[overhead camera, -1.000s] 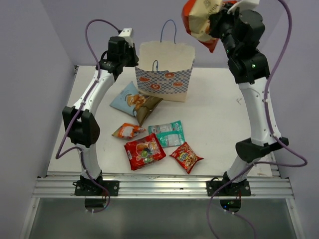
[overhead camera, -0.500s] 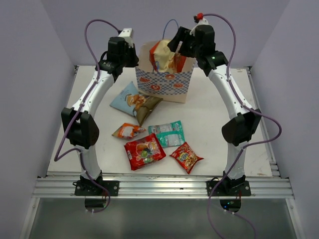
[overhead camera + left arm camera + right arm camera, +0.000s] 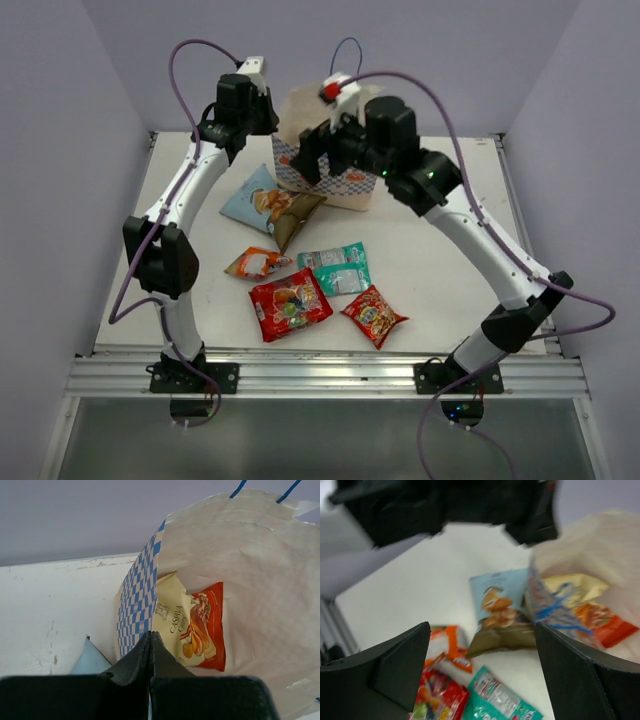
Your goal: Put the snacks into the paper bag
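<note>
The paper bag (image 3: 352, 112) stands at the back of the table. Its checked rim (image 3: 141, 605) runs into the fingertips of my left gripper (image 3: 150, 636), which is shut on that edge at the bag's left corner (image 3: 268, 118). A cream-and-red snack packet (image 3: 192, 630) lies inside the bag. My right gripper (image 3: 318, 160) hangs wide open in front of the bag, with nothing between its fingers (image 3: 395, 665). On the table lie the light blue-and-brown (image 3: 297, 214), orange (image 3: 257, 263), teal (image 3: 338, 268), large red (image 3: 290, 303) and small red (image 3: 374, 315) snacks.
The right arm (image 3: 470, 225) arches over the table's right half and covers part of the bag's front. Grey walls close in on both sides and the back. The metal rail (image 3: 320, 375) with both arm bases runs along the near edge.
The right arm brought the cream-and-red packet down from high up, let it go inside the bag, opened, and swung low in front of the bag. The left arm stayed put.
</note>
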